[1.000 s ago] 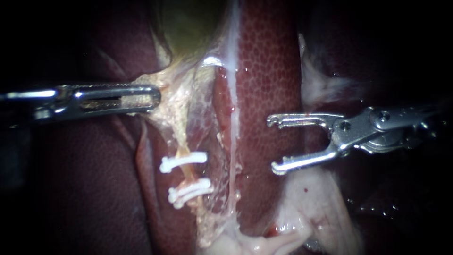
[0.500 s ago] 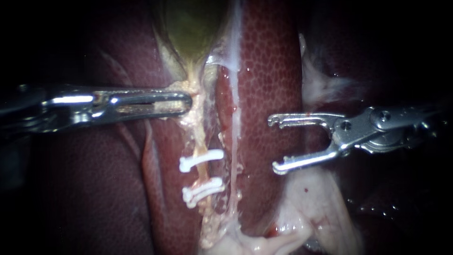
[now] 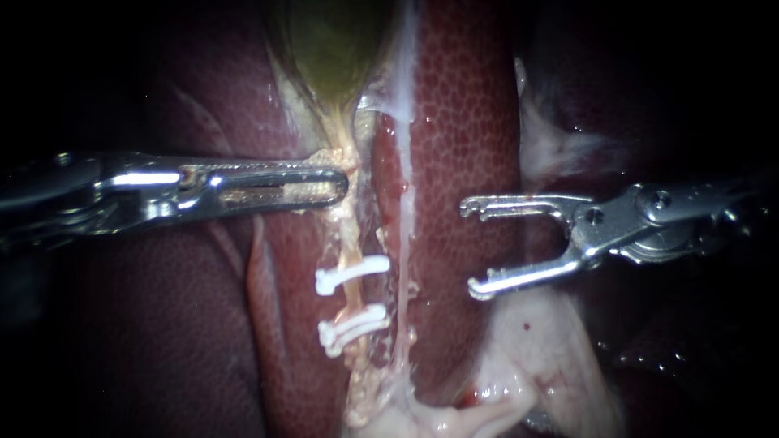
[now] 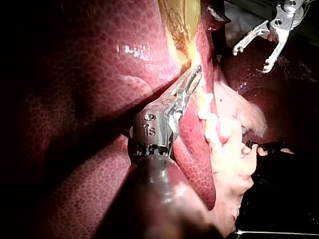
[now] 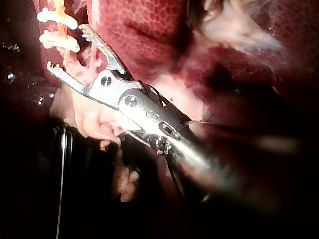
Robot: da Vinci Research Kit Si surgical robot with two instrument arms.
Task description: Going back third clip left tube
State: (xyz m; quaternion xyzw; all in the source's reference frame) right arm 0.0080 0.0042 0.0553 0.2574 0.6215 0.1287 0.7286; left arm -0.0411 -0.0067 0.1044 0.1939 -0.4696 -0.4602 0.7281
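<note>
The left tube runs pale and thin down from the greenish gallbladder. Three white clips cross it, one above and two close together below. My left instrument comes in level, its slotted jaws shut on the pale tissue just below the gallbladder's neck, above the clips. My right instrument stands to the right over the liver, its hooked jaws wide open and empty, well apart from the tube. In the right wrist view the open jaws point toward the clips.
A second pale strand runs down the liver just right of the clipped tube. Whitish fatty tissue lies below the right instrument, and more of it above. In the left wrist view the right instrument stands open ahead of the left jaws.
My left instrument has moved to the right with the tissue in its jaws, so the stretched tissue, tube and clips have swung back rightward and straightened. The right instrument has stayed still.
</note>
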